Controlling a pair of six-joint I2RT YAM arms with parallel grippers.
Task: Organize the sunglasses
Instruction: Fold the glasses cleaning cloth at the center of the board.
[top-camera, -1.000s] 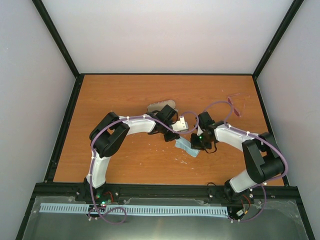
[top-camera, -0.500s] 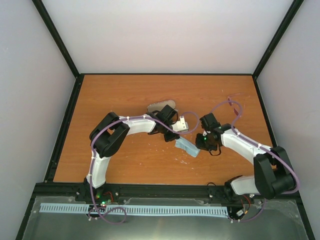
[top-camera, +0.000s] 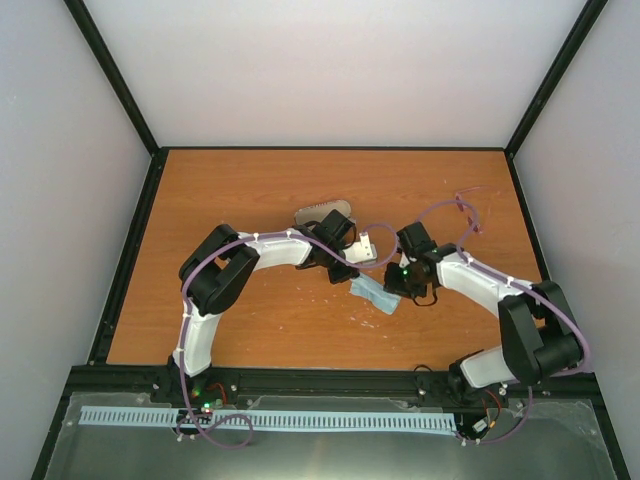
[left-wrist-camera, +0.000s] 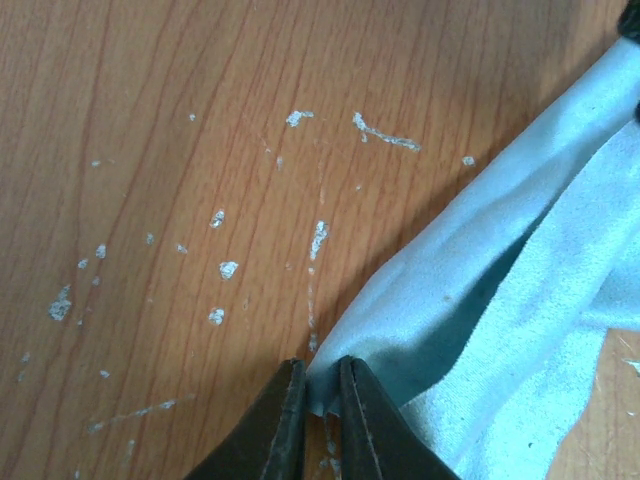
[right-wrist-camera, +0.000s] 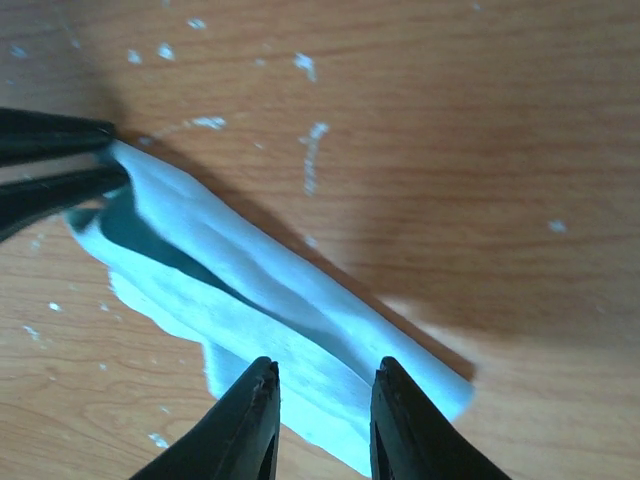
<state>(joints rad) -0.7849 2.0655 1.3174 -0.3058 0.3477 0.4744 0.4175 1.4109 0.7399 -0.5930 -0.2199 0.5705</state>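
A light blue cleaning cloth (top-camera: 375, 294) lies folded on the wooden table between the two arms. My left gripper (left-wrist-camera: 320, 365) is shut on one corner of the cloth (left-wrist-camera: 500, 300), down at the table surface. My right gripper (right-wrist-camera: 322, 372) is open and hovers over the other end of the cloth (right-wrist-camera: 260, 300), one finger on each side of it without touching. The left gripper's fingers (right-wrist-camera: 60, 130) show at the left edge of the right wrist view. A pair of pink sunglasses lies at the back right of the table.
A grey oval case (top-camera: 322, 212) lies on the table just behind the left wrist. White flecks mark the wood (left-wrist-camera: 228, 268) around the cloth. Black frame posts (top-camera: 135, 250) border the table at left and right.
The right arm swung a little to the right and came back over the cloth's right end. The left gripper and the cloth have stayed in place.
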